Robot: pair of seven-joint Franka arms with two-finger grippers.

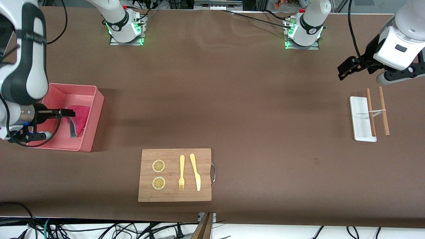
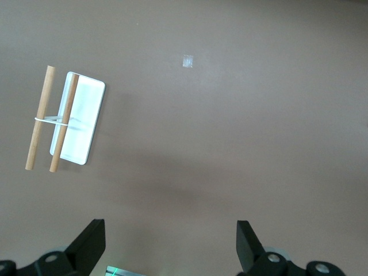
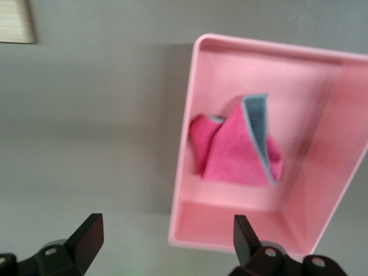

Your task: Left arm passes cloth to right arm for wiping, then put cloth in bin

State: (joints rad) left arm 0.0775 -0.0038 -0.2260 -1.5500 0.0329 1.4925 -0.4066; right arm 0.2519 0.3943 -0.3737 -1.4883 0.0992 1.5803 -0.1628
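Right arm (image 1: 23, 66): enters at the left edge of the front view, elbow bent, wrist pointing steeply down over the bin.
Right gripper (image 1: 68, 113): at middle left of the front view, above the bin, jaws spread apart and holding nothing; the right wrist view shows both fingers (image 3: 86, 238) wide apart.
Cloth (image 1: 79, 118): lies crumpled in the bin just below the fingertips, apart from them, pink side mostly up with a grey flap folded over.
Bin (image 1: 91, 116): salmon tub on the table at middle left of the frame.
Left arm (image 1: 398, 43): waits at upper right of the frame.
Left gripper (image 1: 345, 70): up in the air above the white tray (image 1: 360, 119) and two wooden sticks (image 1: 383, 111), jaws wide apart, empty.
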